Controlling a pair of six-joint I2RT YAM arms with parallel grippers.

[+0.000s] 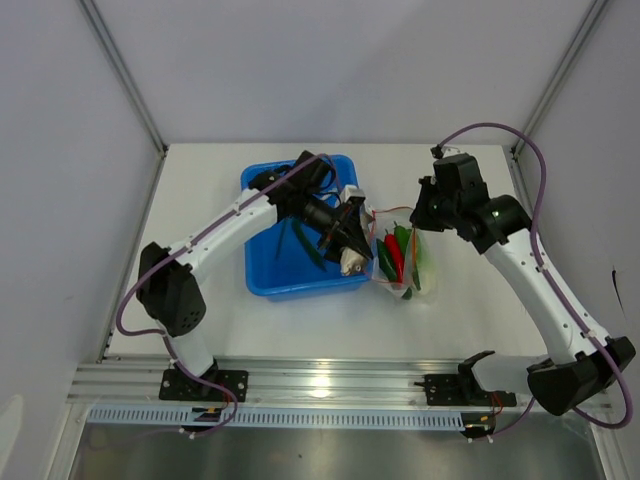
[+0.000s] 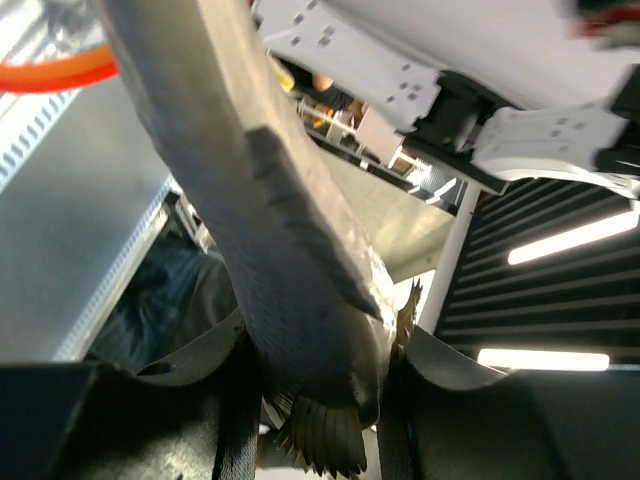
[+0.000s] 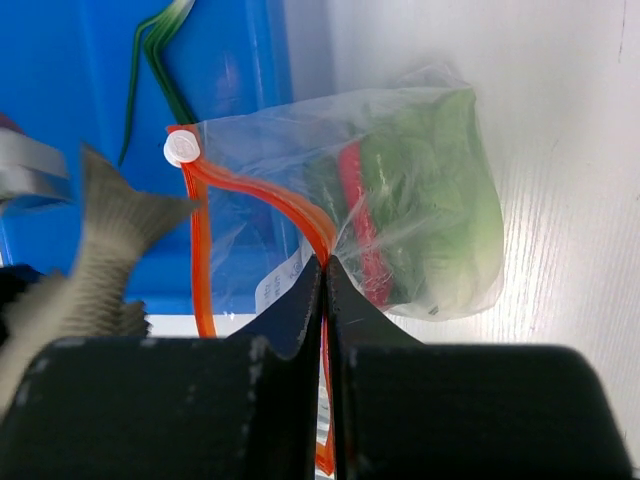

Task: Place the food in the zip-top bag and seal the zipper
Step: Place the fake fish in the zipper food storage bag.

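The left jaws grip a grey fish (image 2: 290,260) near its head, at the right edge of the blue bin (image 1: 265,265), just beside the mouth of the bag (image 3: 260,150). The fish is long, so I think it may bump the orange zipper (image 3: 255,195) and miss the hole, or push the bag and tug it out of the right jaws, which are clenched on that zipper. The bag lies on the desk (image 1: 200,320) and holds 1 green cabbage (image 3: 440,200), 1 red chili (image 3: 350,190) and 2 green chilies, and the bin holds 1 thin green pod (image 3: 150,60).
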